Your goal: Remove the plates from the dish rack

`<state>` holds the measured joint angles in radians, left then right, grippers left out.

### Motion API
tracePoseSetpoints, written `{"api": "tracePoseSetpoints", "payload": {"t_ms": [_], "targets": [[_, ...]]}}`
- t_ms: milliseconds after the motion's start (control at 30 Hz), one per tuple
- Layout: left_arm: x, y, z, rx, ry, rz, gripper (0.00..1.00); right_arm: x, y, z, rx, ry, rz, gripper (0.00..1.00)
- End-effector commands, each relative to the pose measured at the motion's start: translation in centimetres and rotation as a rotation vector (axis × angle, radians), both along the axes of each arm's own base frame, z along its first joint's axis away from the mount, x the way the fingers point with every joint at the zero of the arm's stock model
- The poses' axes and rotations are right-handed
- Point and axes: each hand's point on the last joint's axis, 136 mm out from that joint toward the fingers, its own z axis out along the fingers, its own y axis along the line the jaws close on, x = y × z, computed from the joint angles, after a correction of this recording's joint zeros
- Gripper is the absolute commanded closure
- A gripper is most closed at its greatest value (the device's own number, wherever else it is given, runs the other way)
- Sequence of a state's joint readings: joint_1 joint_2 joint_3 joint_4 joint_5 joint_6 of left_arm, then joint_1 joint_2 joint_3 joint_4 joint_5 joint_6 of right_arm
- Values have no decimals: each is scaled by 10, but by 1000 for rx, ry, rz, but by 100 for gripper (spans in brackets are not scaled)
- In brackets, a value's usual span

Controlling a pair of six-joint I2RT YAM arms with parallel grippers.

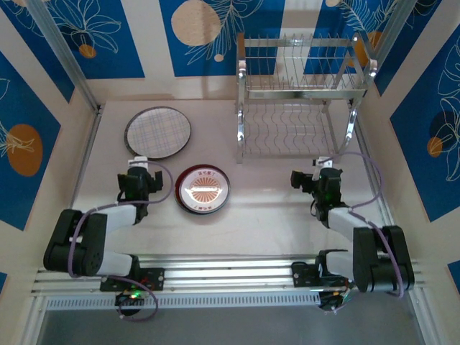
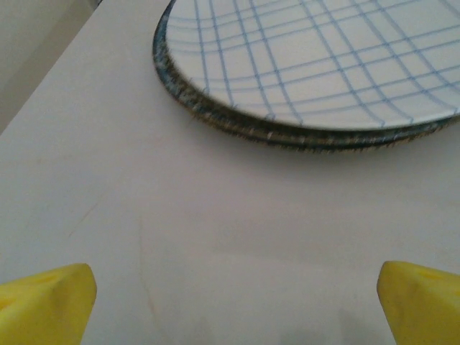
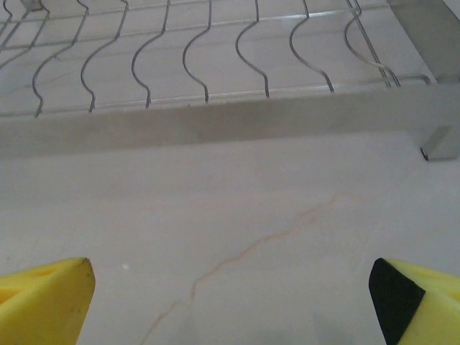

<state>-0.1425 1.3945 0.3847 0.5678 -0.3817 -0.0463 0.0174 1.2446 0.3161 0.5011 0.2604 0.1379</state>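
Observation:
The chrome wire dish rack (image 1: 302,86) stands at the back right of the table, and I see no plates in either tier. A plaid plate (image 1: 158,132) lies flat at the back left, stacked on a dark speckled-rimmed one. A red sunburst plate (image 1: 203,189) with a dark rim lies at the centre. My left gripper (image 1: 138,167) is open just in front of the plaid plate (image 2: 323,57), with bare table between its yellow fingers (image 2: 47,302). My right gripper (image 1: 321,167) is open in front of the rack's wavy lower shelf (image 3: 180,57), holding nothing.
The rack's right front leg (image 3: 438,147) stands just ahead and right of my right gripper. Blue patterned walls close in the table at the back and sides. An aluminium rail (image 1: 230,273) runs along the near edge by the arm bases.

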Motion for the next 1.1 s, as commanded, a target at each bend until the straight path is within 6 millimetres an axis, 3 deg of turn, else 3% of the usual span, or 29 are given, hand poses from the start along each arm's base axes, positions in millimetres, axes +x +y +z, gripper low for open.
{"api": "tracePoseSetpoints", "payload": {"t_ms": [0, 100, 200, 267, 433, 633, 933, 1067], "targets": [[26, -8, 35, 2, -154, -71, 0, 34, 7, 38, 12, -162, 60, 1], [22, -11, 29, -4, -225, -93, 0, 48, 19, 27, 31, -144, 119, 1], [17, -14, 24, 5, -298, -122, 0, 49, 23, 12, 24, -148, 140, 1], [12, -10, 22, -11, -279, -98, 0, 49, 24, 13, 18, -157, 141, 1], [29, -4, 13, -54, -195, -99, 0, 52, 23, 12, -1, -150, 118, 1], [28, -5, 15, -49, -205, -103, 0, 52, 18, 10, 31, -132, 115, 1], [33, -32, 11, -60, -162, -263, 0, 52, 19, 11, 30, -139, 118, 1], [35, -32, 9, -81, -148, -276, 0, 52, 19, 11, 29, -137, 117, 1]]}}
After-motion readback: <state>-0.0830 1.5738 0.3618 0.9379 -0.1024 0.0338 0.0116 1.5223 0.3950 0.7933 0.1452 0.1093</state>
